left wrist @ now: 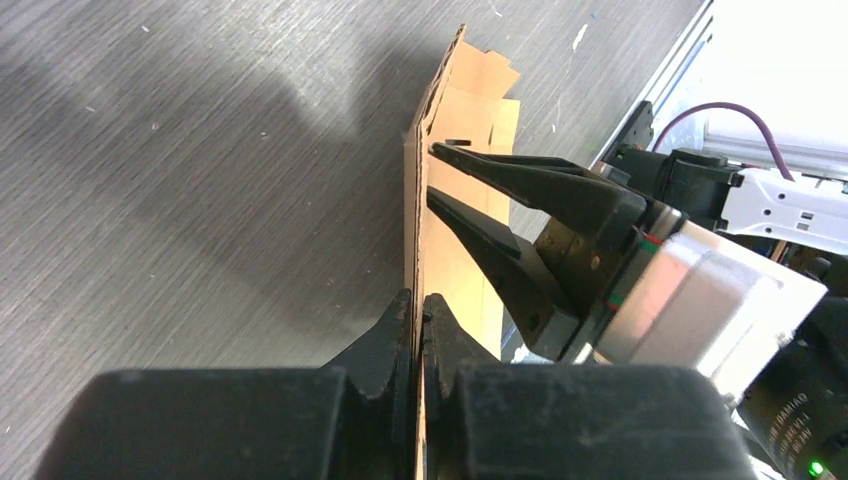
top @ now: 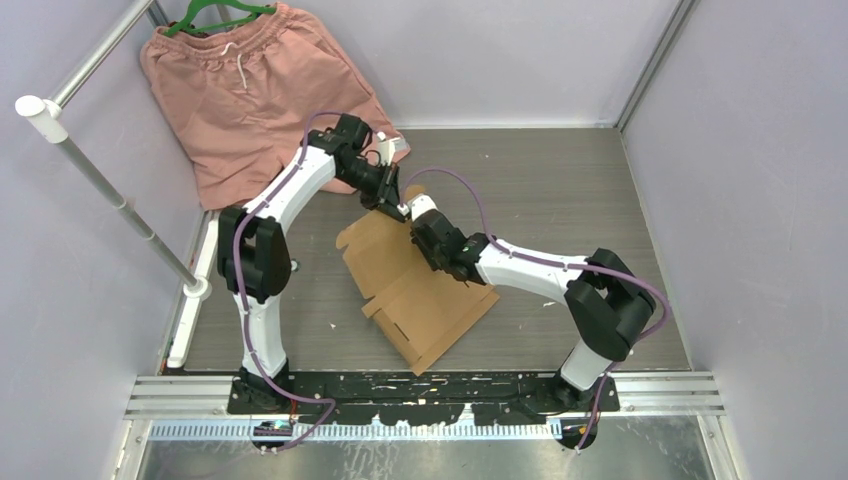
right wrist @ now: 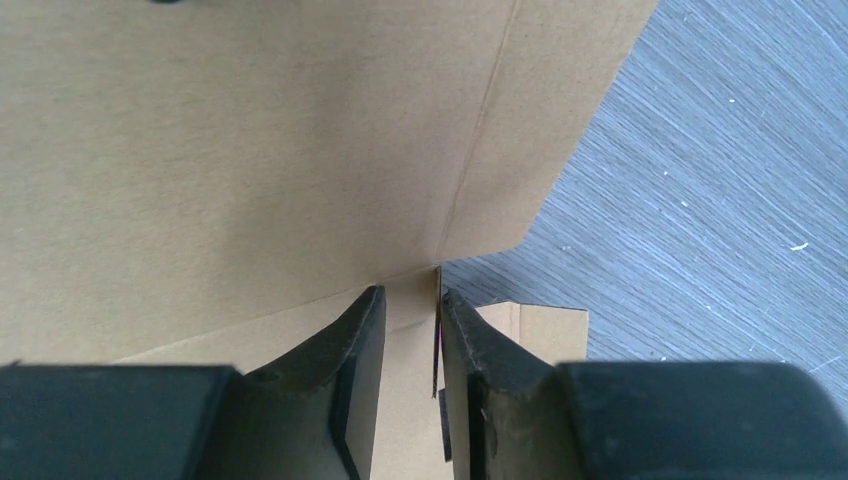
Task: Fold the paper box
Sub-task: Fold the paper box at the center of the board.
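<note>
One paper box (top: 420, 300), left hand (left wrist: 418, 300), right hand (right wrist: 412, 295)

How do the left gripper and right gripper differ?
Left gripper is shut, pinching a raised flap of the paper box; right gripper is open, fingers straddling a cardboard edge. Left gripper reaches from the far left, right gripper from the near right. Both meet at its far end.

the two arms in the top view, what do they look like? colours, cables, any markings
Both the left arm and right arm have glossy white links between bulky black joint housings, with a thin purple cable looping along each. The left tool and right tool have matte black, tapering fingers. The right tool's silver-grey body carries a small red and green stripe.
</note>
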`<action>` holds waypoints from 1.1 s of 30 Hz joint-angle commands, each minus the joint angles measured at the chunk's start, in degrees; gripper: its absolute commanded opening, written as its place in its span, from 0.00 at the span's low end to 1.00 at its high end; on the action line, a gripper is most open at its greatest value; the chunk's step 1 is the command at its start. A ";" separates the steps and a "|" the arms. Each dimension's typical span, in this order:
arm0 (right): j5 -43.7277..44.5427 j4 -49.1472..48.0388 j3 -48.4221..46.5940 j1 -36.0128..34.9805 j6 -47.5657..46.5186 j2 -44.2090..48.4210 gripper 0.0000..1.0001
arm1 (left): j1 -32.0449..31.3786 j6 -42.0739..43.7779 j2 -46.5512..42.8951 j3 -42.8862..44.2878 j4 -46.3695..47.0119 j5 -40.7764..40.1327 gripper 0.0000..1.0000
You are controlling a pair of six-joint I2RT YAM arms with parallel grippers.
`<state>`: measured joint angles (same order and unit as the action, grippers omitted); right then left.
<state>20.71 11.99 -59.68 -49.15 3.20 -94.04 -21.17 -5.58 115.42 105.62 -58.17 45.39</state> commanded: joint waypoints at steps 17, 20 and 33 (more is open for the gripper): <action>-3.89 -9.11 2.63 -3.56 9.93 -2.31 0.37 | 2.85 -7.51 -2.00 -8.49 12.46 -4.17 0.03; -4.42 -9.99 3.18 -3.67 10.76 -2.99 0.36 | 3.11 -7.77 -2.21 -9.68 13.50 -4.13 0.03; -6.56 5.01 4.78 6.49 17.93 12.82 0.40 | 6.32 -5.24 -5.42 -12.40 12.85 -4.76 0.02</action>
<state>15.27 11.53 -55.59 -47.22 16.19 -90.17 -17.06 -12.56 115.07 94.04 -46.24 41.08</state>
